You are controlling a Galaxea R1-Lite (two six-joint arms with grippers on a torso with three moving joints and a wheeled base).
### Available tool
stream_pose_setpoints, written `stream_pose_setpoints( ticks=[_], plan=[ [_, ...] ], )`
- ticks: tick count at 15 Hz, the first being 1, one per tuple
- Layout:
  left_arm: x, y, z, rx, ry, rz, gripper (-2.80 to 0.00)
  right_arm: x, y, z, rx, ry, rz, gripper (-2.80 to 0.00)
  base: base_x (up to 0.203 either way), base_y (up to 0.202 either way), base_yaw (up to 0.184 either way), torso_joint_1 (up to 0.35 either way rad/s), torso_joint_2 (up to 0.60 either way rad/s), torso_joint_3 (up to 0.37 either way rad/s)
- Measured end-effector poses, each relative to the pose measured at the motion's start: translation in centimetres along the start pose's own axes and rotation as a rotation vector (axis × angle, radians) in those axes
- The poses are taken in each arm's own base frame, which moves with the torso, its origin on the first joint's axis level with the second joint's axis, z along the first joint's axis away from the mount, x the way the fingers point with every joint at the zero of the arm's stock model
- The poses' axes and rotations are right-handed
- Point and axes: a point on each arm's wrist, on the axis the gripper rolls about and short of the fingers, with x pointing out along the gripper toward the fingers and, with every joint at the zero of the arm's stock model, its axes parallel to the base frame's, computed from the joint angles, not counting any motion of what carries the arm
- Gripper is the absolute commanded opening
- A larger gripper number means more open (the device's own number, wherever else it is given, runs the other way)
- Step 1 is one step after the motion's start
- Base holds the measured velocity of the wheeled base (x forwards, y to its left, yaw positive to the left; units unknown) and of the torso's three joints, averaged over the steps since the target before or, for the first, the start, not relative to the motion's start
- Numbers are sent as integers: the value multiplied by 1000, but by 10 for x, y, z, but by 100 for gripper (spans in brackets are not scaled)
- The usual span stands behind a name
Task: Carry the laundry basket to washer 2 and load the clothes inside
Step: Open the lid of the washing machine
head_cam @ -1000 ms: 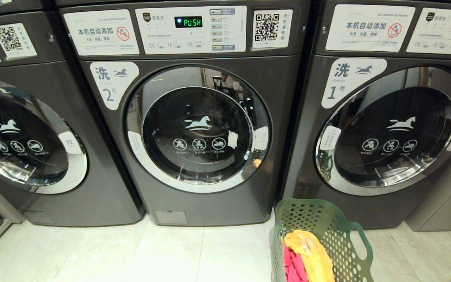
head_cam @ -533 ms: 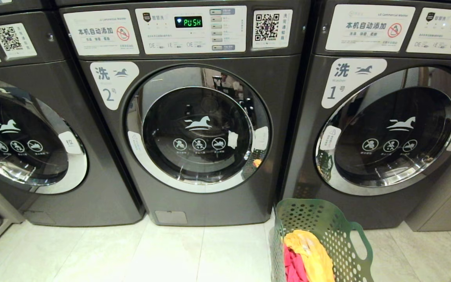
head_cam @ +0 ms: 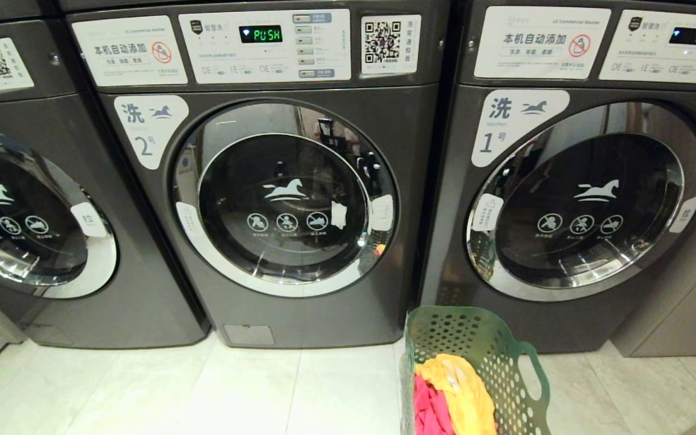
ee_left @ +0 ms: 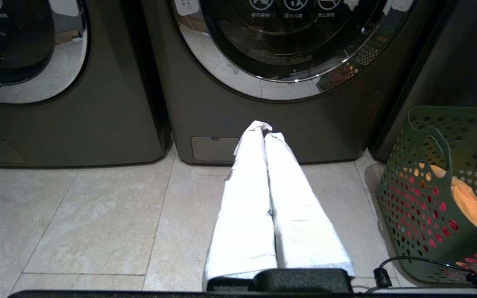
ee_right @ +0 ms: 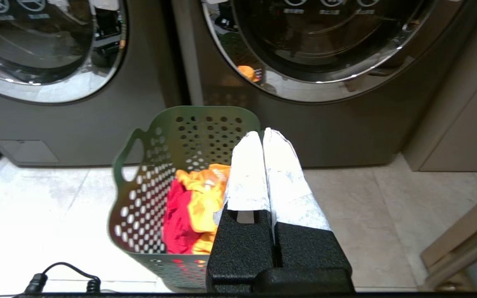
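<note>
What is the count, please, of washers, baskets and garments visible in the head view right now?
Washers: 3: washer 2, washer 1, a third at the left edge
Baskets: 1: the laundry basket
Garments showing: 2: yellow garment, pink-red garment
Total: 6

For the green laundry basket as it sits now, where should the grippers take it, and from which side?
Probably by the oval cut-out handles in the laundry basket, one in each side wall, near the rim. It stands upright on the floor, open end up, so come from above with an arm on each side, hooking fingers through the cut-outs.
</note>
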Motion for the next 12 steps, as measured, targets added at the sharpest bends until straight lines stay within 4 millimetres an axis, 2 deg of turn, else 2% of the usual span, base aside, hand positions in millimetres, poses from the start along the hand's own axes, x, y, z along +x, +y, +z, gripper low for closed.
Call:
stream_pose_setpoints(
  ticks=[12],
  plan=[
    [0,0,0,-1,0,1,-280,0,0,0,1,0,-1,-280,0,-192,1,2,3,1]
  ],
)
